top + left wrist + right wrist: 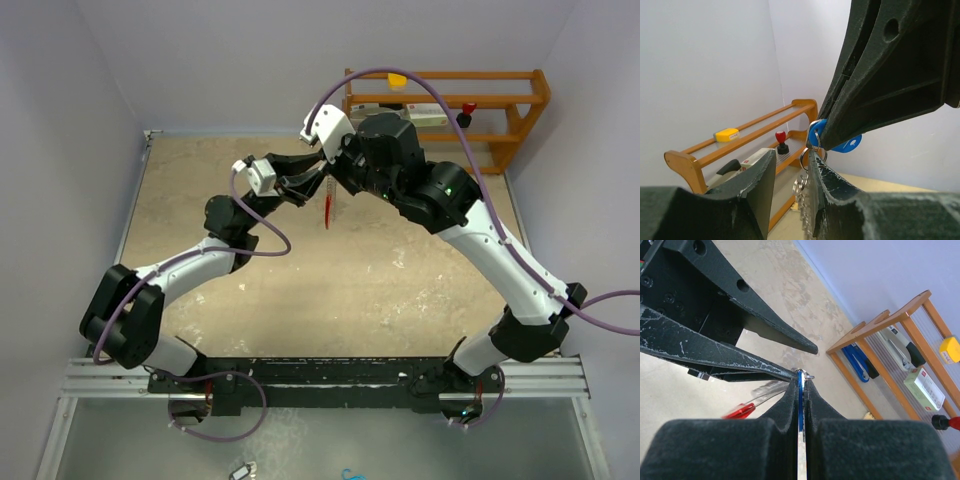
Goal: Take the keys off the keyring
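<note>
The right gripper (800, 379) is clamped tight on the blue-headed key (816, 134), held in the air above the table (420, 300). The left gripper (791, 155), its jaws narrowly parted, meets it from 9 o'clock, with one fingertip at the keyring (801, 172). The red fob (328, 210) dangles at 6 o'clock.

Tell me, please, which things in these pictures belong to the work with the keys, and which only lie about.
Belong to the job: blue-headed key, pinched in the right gripper; keyring with its red fob hanging below; left gripper, open, at the ring.

Lying about: wooden rack; on it a yellow block, a red-topped stamp, a white box, a blue tool.
</note>
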{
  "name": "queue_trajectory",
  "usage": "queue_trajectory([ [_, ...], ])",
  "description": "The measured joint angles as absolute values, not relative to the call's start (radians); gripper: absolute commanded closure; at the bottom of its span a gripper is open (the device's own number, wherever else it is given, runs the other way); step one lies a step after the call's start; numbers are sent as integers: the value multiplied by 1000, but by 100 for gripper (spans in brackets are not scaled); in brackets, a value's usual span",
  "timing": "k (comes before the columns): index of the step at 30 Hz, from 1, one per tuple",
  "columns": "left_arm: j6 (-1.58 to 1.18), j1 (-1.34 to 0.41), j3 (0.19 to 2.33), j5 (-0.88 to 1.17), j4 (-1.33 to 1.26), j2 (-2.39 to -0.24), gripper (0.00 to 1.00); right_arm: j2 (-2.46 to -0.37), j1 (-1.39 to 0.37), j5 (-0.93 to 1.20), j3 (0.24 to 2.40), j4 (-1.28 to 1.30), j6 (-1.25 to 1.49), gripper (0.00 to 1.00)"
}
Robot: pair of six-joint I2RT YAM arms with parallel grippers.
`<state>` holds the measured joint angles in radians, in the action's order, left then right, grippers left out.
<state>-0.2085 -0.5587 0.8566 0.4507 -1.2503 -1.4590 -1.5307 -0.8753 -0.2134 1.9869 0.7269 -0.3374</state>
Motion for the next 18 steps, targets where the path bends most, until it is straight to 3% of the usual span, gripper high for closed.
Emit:
queue_trajectory([
  [12, -276, -559, 873, 466, -1324, -1496, 75, -1530, -877, -215, 1987, 704, -342, 100],
  [14, -297, -559, 873, 469, -1347, -1505, 80, -1528, -877, -215, 1987, 704, -342, 100],
  [17, -330, -559, 873, 476, -1380, -1515, 99, -1526, -878, -215, 1987, 699, -343, 100],
  [18, -338, -559, 873, 479, -1386, -1515, 100, -1525, -878, -215, 1987, 698, -344, 100],
])
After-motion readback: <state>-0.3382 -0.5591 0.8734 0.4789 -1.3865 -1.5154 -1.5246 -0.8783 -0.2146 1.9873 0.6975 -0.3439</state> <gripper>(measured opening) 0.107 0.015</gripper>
